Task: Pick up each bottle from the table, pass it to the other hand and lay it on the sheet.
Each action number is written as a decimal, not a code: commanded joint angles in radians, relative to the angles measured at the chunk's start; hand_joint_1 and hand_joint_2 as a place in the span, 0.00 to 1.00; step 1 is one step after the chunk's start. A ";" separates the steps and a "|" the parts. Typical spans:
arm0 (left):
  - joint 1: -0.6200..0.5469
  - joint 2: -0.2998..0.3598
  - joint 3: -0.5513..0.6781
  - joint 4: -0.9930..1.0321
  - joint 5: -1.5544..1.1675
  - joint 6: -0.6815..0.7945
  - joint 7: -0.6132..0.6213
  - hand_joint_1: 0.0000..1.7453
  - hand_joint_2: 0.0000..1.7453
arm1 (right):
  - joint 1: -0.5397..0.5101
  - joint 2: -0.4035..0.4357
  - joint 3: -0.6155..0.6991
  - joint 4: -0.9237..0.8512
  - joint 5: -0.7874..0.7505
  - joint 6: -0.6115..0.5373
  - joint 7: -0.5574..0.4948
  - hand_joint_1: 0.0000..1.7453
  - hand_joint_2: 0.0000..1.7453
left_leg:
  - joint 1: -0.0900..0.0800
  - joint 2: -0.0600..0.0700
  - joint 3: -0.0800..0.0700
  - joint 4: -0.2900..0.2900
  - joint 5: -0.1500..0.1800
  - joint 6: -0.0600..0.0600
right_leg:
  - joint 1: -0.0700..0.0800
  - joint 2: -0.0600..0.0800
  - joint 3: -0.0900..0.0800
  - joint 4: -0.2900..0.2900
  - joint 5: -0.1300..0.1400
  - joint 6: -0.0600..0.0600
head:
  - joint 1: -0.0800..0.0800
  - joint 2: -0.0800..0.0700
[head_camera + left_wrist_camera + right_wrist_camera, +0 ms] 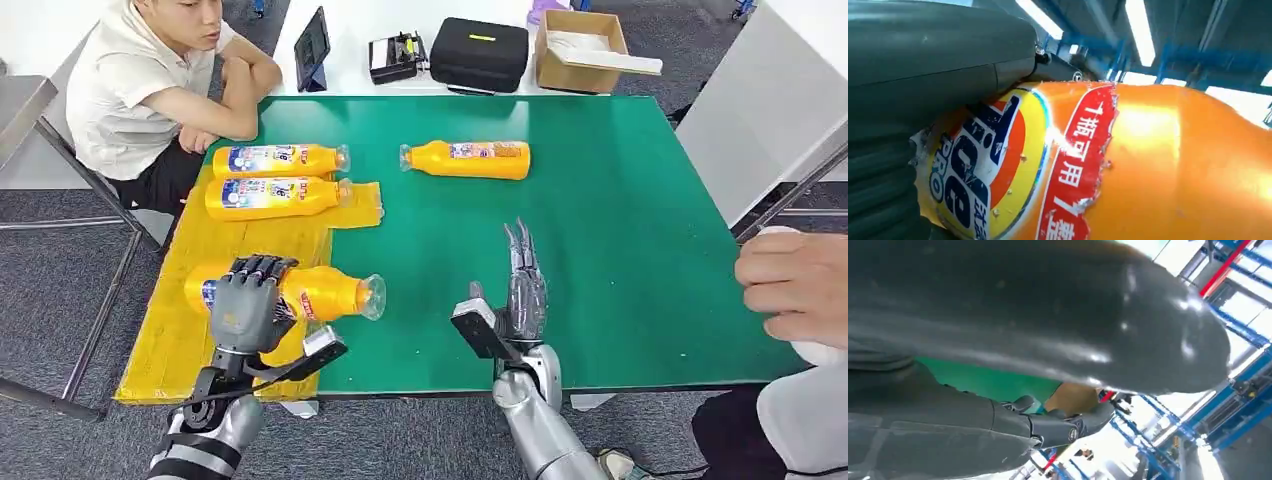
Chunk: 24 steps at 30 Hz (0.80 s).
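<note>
In your head view, the left hand [250, 300] grips an orange bottle [325, 293] at lower left, over the yellow sheet [165, 340]. Two more bottles [275, 178] lie on the sheet at upper left; a fourth bottle [470, 159] lies on the green table [640, 250] at upper centre. The right hand [520, 295], lower centre, holds nothing, fingers straight.

Your left wrist view shows the orange bottle [1148, 165] pressed against the hand's grey cover [923, 55].

Your right wrist view shows the right hand's dark fingers [1048, 430] extended.

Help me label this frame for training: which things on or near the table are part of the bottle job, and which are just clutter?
Job:
held bottle in the left hand
two bottles on the sheet
bottle on the green table
yellow sheet
right hand, holding nothing

Clutter:
black case
cardboard box
tablet
</note>
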 commanded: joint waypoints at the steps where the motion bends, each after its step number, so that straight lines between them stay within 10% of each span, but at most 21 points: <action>1: -0.258 0.063 -0.043 0.476 0.038 -0.141 0.030 1.00 1.00 | -0.030 -0.004 0.045 0.047 -0.066 -0.066 -0.010 0.00 1.00 | 0.000 0.000 0.003 -0.001 0.001 -0.001 | 0.001 -0.001 0.003 -0.001 0.000 -0.002 | 0.000 0.000; 12: -0.329 0.041 -0.034 0.673 0.089 -0.358 0.057 0.93 1.00 | -0.030 -0.009 0.062 0.048 -0.120 -0.023 -0.050 0.00 1.00 | 0.000 0.001 0.005 -0.001 0.000 0.000 | 0.000 0.001 0.006 0.000 -0.001 -0.003 | 0.000 0.000; 13: -0.326 0.039 -0.022 0.671 0.106 -0.360 0.045 0.79 1.00 | -0.030 -0.008 0.063 0.050 -0.127 -0.018 -0.055 0.00 1.00 | 0.000 0.002 0.004 -0.001 0.000 0.000 | 0.000 0.001 0.005 0.000 0.000 -0.002 | 0.000 0.000; 14: -0.323 0.037 -0.016 0.668 0.116 -0.356 0.035 0.27 1.00 | -0.029 -0.008 0.065 0.051 -0.128 -0.020 -0.055 0.00 1.00 | 0.000 0.003 0.007 -0.001 0.000 -0.001 | 0.001 0.002 0.007 -0.001 0.000 -0.004 | 0.000 0.000; 15: -0.322 0.033 -0.008 0.670 0.130 -0.367 0.030 0.02 1.00 | -0.030 -0.007 0.067 0.054 -0.134 -0.018 -0.055 0.00 1.00 | 0.000 0.003 0.007 -0.001 0.000 -0.001 | 0.000 0.002 0.007 -0.001 0.000 -0.003 | 0.000 0.000; 24: -0.348 0.049 -0.072 0.700 0.124 -0.625 0.017 0.00 1.00 | -0.038 -0.018 0.093 0.062 -0.174 -0.010 -0.055 0.00 1.00 | 0.000 0.003 0.011 -0.002 0.001 -0.001 | 0.001 0.002 0.010 -0.001 0.000 -0.003 | 0.000 0.000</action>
